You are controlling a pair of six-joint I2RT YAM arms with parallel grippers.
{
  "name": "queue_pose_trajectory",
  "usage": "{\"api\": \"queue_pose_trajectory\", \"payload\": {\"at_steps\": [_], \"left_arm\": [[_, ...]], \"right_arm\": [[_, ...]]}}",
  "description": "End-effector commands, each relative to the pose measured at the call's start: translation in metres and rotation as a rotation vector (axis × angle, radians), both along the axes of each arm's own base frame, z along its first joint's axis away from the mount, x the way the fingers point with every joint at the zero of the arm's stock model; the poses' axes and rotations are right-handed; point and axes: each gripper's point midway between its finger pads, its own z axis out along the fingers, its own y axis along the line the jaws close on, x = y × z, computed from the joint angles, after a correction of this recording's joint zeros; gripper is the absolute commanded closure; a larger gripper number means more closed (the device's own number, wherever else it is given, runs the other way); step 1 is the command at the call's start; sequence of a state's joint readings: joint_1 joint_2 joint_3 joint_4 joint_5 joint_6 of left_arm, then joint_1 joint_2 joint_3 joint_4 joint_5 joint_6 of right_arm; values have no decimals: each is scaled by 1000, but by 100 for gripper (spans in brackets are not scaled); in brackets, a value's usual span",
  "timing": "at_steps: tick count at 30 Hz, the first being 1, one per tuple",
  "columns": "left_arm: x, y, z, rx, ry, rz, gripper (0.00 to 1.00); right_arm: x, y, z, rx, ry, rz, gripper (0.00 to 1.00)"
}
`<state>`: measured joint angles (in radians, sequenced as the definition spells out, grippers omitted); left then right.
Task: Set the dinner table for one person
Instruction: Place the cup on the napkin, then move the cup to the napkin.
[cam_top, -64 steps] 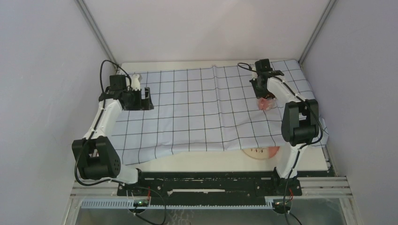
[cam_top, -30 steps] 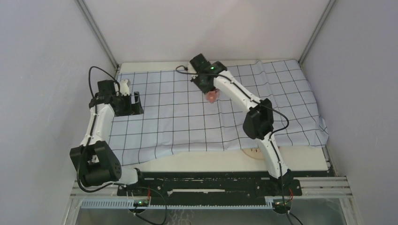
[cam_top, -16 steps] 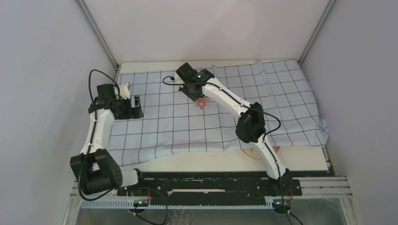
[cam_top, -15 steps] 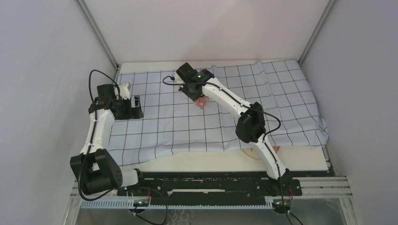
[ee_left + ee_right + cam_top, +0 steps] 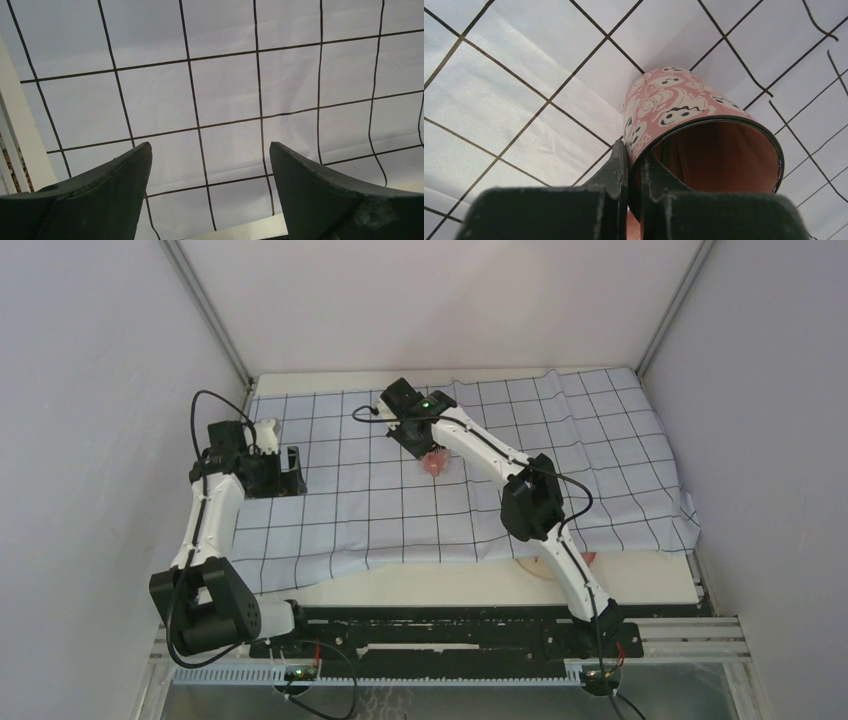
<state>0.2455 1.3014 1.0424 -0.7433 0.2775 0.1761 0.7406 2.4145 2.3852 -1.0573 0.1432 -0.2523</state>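
Observation:
My right gripper (image 5: 430, 452) (image 5: 635, 162) is shut on the wall of a pink cup with white ghost faces (image 5: 674, 107), one finger inside the rim and one outside. The cup (image 5: 434, 464) sits low over the pale-blue gridded cloth (image 5: 380, 500), left of the middle; whether it touches I cannot tell. My left gripper (image 5: 290, 468) (image 5: 210, 155) is open and empty over the cloth's far left part. The cream-white dinner table (image 5: 430, 585) shows bare along the near edge. A pink-and-cream plate (image 5: 560, 565) peeks out from under the cloth's near edge, behind my right arm.
The cloth covers most of the tabletop and is wrinkled at the far right (image 5: 600, 405) and along its near edge (image 5: 340, 558). Grey walls close in on the left, right and far sides. The table's left edge shows in the left wrist view (image 5: 20, 135).
My right arm swung the cup from the far right of the cloth leftwards to left of the middle, then eased it slightly right. My left gripper drifted a little left and nearer.

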Motion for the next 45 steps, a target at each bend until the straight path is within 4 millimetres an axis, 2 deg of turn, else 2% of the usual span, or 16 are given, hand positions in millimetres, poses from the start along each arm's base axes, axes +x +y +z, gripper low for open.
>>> {"api": "queue_pose_trajectory", "payload": {"at_steps": [1, 4, 6, 9, 12, 16, 17, 23, 27, 29, 31, 34, 35, 39, 42, 45], "left_arm": [[-4, -4, -2, -16, -14, -21, 8], [-5, -4, -4, -16, -7, -21, 8], [-6, -4, -4, -17, -3, -23, 8], [-7, -4, -5, -18, 4, -25, 8], [-7, -6, -4, -27, 9, -31, 8], [-9, -7, -4, -26, 24, -50, 8], [-9, -6, -4, -23, 27, -50, 8], [-11, -12, -6, -45, 43, -87, 8], [-3, -22, 12, -33, -5, -129, 8], [7, -30, 26, 7, -40, -167, 8], [20, -43, 41, 52, -74, -202, 8], [41, -71, 57, 20, -67, -254, 8], [48, -78, 60, -1, -48, -262, 8], [83, -102, 77, -19, -55, -272, 9], [101, -126, 78, -4, -60, -300, 9], [111, -154, 68, -35, -32, -334, 10]], "right_arm": [[21, 11, 27, 82, -103, -20, 100], [22, 11, 22, 84, -97, -21, 100], [24, 10, 20, 82, -94, -27, 93], [27, 8, 21, 104, -82, -41, 73], [31, 6, 33, 135, -95, -53, 51], [36, 5, 62, 164, -152, -63, 30], [37, 4, 70, 171, -166, -62, 28], [46, -5, 133, 231, -306, -83, 25], [49, -20, 187, 253, -428, -107, 24], [52, -37, 203, 243, -470, -135, 24], [57, -63, 208, 212, -492, -194, 24], [65, -114, 200, 181, -463, -306, 24], [67, -140, 202, 187, -460, -360, 25], [54, -207, 168, 162, -385, -476, 26], [37, -243, 149, 118, -392, -514, 26], [17, -269, 132, 77, -374, -545, 26]]}}
